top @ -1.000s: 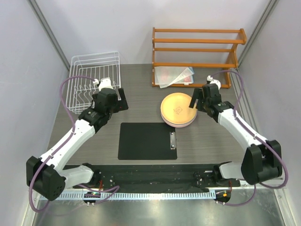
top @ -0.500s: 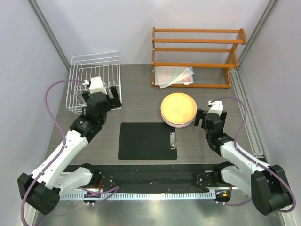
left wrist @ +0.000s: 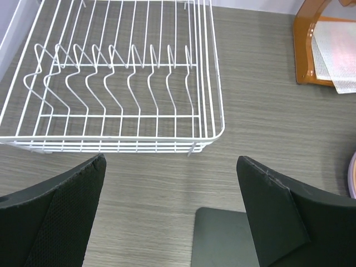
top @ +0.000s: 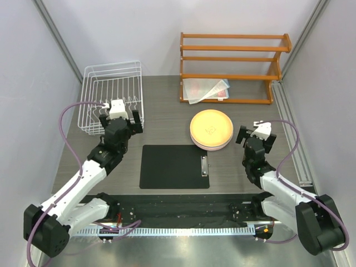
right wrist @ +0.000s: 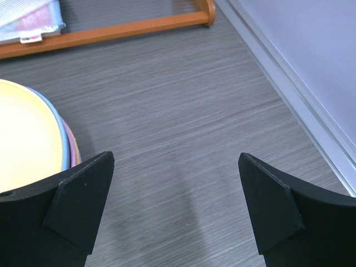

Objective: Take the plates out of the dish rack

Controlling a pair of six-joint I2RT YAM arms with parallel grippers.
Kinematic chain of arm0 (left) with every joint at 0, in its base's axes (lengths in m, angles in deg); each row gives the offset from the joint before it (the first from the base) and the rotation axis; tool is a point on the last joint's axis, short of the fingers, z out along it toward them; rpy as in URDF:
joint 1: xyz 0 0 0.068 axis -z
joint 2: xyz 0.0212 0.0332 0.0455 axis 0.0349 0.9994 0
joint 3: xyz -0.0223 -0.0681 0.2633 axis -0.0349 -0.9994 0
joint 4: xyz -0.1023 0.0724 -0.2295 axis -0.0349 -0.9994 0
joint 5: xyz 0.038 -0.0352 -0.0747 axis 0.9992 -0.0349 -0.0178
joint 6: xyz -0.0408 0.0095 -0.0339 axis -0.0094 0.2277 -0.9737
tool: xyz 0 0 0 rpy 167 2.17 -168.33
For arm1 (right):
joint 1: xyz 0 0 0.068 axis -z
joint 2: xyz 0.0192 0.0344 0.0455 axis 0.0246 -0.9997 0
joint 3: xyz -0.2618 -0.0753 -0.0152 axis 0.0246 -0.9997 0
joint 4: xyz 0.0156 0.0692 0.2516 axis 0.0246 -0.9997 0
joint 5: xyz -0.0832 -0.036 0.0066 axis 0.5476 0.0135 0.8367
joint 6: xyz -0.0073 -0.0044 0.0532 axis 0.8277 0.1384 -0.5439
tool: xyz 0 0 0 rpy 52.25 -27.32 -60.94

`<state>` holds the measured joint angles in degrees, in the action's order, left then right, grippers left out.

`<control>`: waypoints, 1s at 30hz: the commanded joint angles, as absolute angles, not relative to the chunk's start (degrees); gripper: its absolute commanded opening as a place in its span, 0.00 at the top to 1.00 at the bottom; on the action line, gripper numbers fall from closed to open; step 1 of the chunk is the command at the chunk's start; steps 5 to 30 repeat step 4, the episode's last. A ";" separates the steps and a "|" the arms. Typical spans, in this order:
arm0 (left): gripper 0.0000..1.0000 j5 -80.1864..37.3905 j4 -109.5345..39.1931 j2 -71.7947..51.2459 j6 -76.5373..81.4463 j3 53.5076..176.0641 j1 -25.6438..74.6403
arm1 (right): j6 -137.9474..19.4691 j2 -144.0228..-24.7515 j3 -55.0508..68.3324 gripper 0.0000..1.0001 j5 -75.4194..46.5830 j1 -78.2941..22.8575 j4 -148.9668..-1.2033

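The plates lie in one stack on the table right of centre, an orange-yellow one on top, with light blue and pink rims showing under it. The white wire dish rack stands at the back left and holds nothing between its prongs. My left gripper is open near the rack's front right corner, with nothing between its fingers. My right gripper is open just right of the plate stack, over bare table.
A flat black clipboard lies on the near middle of the table, its corner showing. An orange wooden shelf stands at the back right with a clear pouch on its lowest tier. Grey walls close in on both sides.
My right arm has pulled back from the plate stack toward the near right, opening fully. My left arm has drawn back slightly from the rack's front corner, staying open.
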<state>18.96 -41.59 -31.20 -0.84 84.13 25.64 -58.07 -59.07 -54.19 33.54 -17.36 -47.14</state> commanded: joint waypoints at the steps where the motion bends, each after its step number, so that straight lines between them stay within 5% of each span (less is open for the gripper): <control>1: 0.01 22.02 -34.55 -30.75 2.34 83.31 25.68 | -58.22 -60.07 -56.59 0.00 36.82 -17.75 -37.76; 30: 0.00 22.55 -33.50 -29.17 3.13 82.96 25.68 | -57.96 -63.06 -56.34 0.00 36.90 -17.84 -36.00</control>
